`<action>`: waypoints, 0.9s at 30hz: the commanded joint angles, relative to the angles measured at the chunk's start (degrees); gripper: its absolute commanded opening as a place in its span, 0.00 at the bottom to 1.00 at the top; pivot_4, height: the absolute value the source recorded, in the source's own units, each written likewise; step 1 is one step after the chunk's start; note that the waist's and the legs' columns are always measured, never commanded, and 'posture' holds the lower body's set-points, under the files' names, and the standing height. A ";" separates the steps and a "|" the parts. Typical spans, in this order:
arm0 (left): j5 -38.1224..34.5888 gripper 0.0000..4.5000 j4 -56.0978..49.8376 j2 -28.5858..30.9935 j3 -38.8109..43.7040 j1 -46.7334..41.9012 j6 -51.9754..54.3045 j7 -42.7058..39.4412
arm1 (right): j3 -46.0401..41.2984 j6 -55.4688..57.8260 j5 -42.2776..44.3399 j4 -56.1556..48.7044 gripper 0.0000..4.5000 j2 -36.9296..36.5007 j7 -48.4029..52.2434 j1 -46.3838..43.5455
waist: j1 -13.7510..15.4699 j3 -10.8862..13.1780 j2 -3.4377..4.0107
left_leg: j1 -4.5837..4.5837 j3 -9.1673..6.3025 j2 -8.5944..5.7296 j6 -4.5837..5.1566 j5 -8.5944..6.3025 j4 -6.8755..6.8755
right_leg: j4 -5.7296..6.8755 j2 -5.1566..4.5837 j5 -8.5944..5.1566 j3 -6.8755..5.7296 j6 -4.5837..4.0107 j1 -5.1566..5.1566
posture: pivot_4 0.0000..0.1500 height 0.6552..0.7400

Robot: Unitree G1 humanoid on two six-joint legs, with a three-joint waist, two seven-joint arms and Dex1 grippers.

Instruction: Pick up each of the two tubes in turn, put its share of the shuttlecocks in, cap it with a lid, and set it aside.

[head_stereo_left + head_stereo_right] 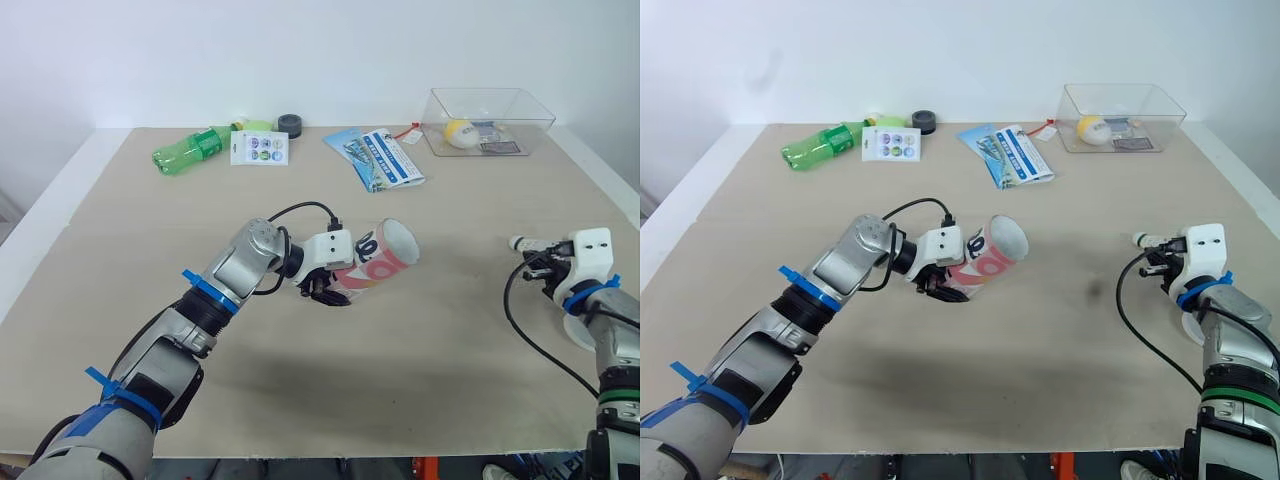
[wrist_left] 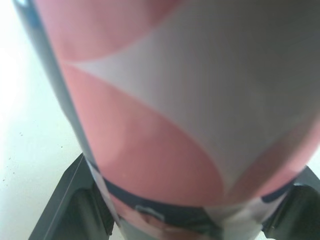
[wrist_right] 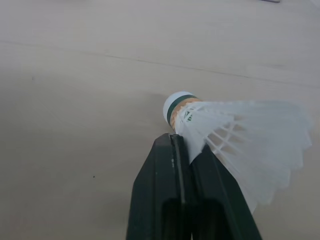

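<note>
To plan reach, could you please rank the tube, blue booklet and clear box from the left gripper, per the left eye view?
1. tube, held in the left gripper.
2. blue booklet, behind, centre.
3. clear box, far right.

left tool [image 1: 327,291] clamped, right tool [image 3: 183,143] pinched shut

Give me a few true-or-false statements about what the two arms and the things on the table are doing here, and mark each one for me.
1. The left gripper grips a pink and white tube. True.
2. A lid covers the tube's mouth. False: the mouth is open, with no lid on it.
3. The right gripper holds a shuttlecock by its feathers. True.
4. The green bottle stands upright. False: it lies on its side at the far edge of the table.
</note>
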 commanded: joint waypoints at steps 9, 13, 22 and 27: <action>-0.36 0.66 2.55 1.05 0.86 -0.59 -2.57 -1.06 | 7.34 -16.32 0.22 -35.72 0.02 -15.05 23.26 3.00 | -0.02 0.07 0.11 | 0.04 -0.03 0.00 0.00 0.00 -0.03 | 0.00 0.01 -0.03 -0.03 0.02 0.00 | 1.00 1.00; -0.28 0.66 3.93 1.38 1.03 -0.72 -3.59 -2.02 | 8.91 -9.75 6.81 -44.84 0.02 -17.99 28.77 -3.85 | -0.20 0.12 0.01 | 0.08 0.02 0.02 -0.01 0.00 0.00 | 0.01 0.01 0.00 0.02 -0.01 0.04 | 1.00 1.00; -0.36 0.66 5.00 1.60 1.07 -1.24 -3.94 -2.29 | 12.18 -7.76 7.74 -49.98 0.02 -19.90 35.82 -6.82 | -0.07 0.14 -0.18 | 0.00 0.00 0.05 -0.02 -0.01 -0.04 | 0.01 0.01 -0.07 -0.04 -0.09 -0.05 | 1.00 1.00; -0.35 0.66 4.64 1.52 1.03 -1.16 -3.54 -2.03 | 14.51 -7.07 8.09 -50.40 0.02 -18.21 37.15 -7.29 | -0.09 0.14 -0.18 | 0.01 0.00 0.06 -0.02 -0.01 -0.06 | 0.01 0.01 -0.08 -0.04 -0.11 -0.05 | 1.00 1.00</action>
